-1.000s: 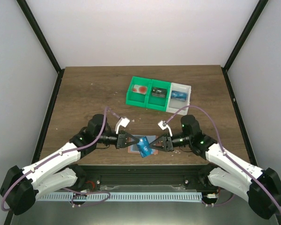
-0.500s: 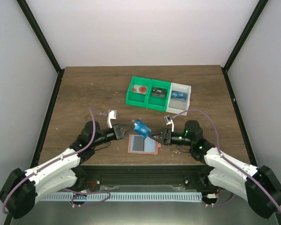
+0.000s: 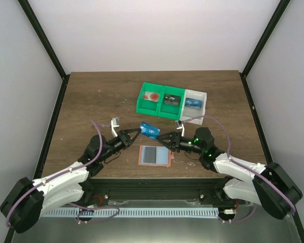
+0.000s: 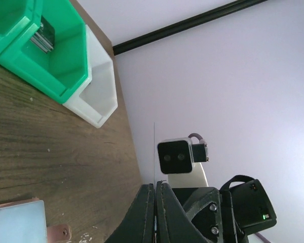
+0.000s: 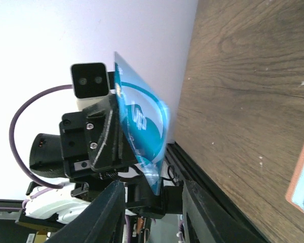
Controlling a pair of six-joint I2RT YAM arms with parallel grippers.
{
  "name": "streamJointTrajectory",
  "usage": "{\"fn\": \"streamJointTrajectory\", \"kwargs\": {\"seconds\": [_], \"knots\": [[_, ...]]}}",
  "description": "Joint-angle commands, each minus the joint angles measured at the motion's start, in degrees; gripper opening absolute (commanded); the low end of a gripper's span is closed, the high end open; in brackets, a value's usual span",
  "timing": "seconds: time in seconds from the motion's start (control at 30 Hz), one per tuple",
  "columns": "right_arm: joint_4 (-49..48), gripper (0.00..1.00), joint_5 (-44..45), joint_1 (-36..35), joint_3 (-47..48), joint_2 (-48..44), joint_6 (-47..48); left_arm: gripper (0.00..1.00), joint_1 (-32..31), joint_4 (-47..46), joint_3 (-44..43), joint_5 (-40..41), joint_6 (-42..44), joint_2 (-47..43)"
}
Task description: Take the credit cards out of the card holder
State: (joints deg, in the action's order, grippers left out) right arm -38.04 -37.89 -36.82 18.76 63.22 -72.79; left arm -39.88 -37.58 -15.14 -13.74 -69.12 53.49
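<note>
1. The card holder, a thin, flat salmon-pink rectangle with a pale grey-blue face, lies on the dark wood-grain worktop near its 6 o'clock edge, between the two arms.
2. At the holder's 12 o'clock, in the air above the worktop, a glossy blue credit card with lighter curved markings is pinched at one edge by the left fingers, which are closed tight on it.
3. The right fingers stand apart at the card's 3 o'clock and grip nothing.
4. Farther off, at 1 o'clock, a green bin of smooth plastic with two compartments touches a white bin. Small red, black and blue items lie inside them.
</note>
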Motion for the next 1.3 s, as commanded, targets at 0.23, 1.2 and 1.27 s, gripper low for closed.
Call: {"fn": "streamJointTrajectory", "kwargs": {"seconds": [0.23,1.2,1.27], "knots": [[-8.72,0.29,3.65,-3.37,3.96,4.58,-3.52,0.0,0.08,-7.37,1.57,1.58,-3.56,1.93],[22.97,0.0,6.2,5.51,11.96,-3.95,20.21,0.96,0.18,16.17,-3.09,-0.27,11.86,-4.27],[29.3,0.01,4.94,8.52,15.24,-3.68,25.02,1.0,0.15,21.87,-5.51,-0.32,15.93,-4.2]]}}
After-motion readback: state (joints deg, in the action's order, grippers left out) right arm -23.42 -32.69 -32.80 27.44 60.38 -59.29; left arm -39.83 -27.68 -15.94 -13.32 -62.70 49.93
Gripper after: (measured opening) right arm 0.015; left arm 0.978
